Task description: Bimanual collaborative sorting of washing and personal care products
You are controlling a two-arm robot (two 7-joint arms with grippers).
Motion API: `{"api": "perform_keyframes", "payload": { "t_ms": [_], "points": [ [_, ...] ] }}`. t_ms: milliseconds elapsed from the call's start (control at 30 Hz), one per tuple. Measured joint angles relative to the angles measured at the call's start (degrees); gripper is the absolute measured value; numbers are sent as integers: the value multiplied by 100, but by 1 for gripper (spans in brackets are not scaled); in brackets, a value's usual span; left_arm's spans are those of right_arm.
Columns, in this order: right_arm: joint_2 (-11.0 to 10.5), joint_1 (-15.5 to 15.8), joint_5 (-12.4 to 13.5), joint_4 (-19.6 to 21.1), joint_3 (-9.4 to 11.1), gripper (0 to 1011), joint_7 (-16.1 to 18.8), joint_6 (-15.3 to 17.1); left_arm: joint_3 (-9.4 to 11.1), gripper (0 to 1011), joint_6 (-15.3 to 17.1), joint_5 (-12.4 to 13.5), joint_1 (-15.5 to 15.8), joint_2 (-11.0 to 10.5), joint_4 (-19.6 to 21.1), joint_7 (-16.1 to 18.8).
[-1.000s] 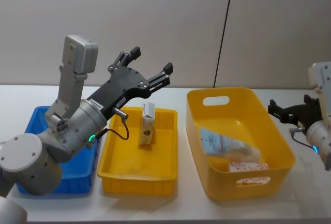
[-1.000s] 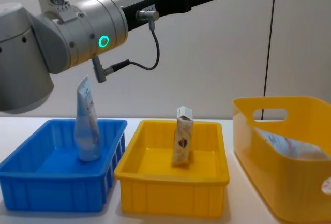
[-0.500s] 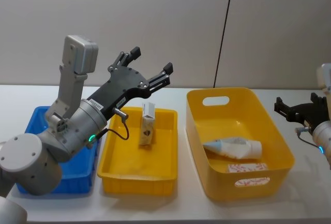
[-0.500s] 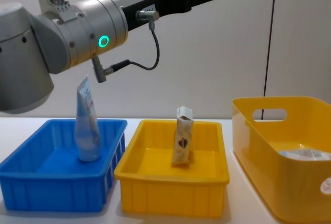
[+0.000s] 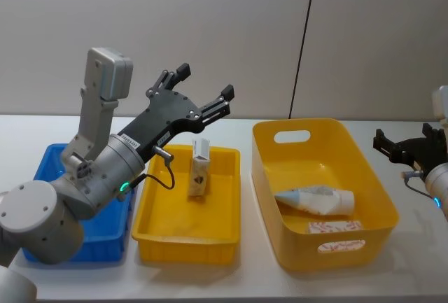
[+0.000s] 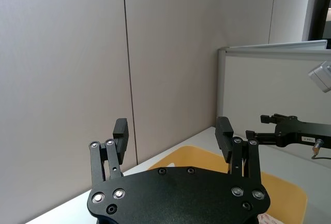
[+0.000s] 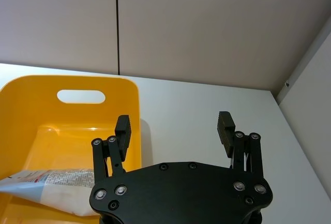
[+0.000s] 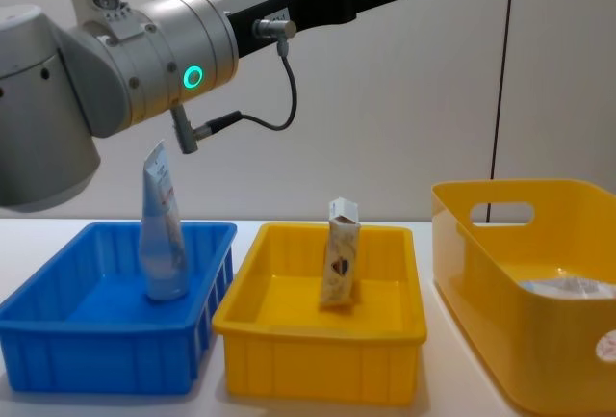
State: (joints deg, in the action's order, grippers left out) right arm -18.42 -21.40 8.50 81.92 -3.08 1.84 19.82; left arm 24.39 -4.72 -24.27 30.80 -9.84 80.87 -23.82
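A white tube (image 5: 315,199) with red print lies flat in the deep yellow bin (image 5: 301,135), beside a small white carton (image 5: 334,226). The tube's end (image 7: 51,188) also appears in the right wrist view. A second carton (image 5: 199,170) stands upright in the shallow yellow tray (image 5: 185,243). Another tube (image 8: 162,229) stands upright in the blue bin (image 8: 106,354). My left gripper (image 5: 205,81) hangs open and empty, high above the tray's back edge. To the right of the deep bin, my right gripper (image 5: 402,135) is open and empty.
The three bins stand side by side on a white table (image 5: 413,261), with bare tabletop to the right of the deep bin. A grey wall with a dark vertical seam (image 5: 302,44) rises behind.
One second ago the tube was dropping into the deep yellow bin; it now lies still on the bottom. My right gripper has drawn back to the right. The left arm has not moved.
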Motion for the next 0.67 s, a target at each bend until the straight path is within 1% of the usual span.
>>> {"api": "perform_keyframes", "payload": {
  "t_ms": [667],
  "points": [
    [0,8,1,-5,16,1004,13,-47,0,1001,0,0,0,0,0,0]
  ]
}}
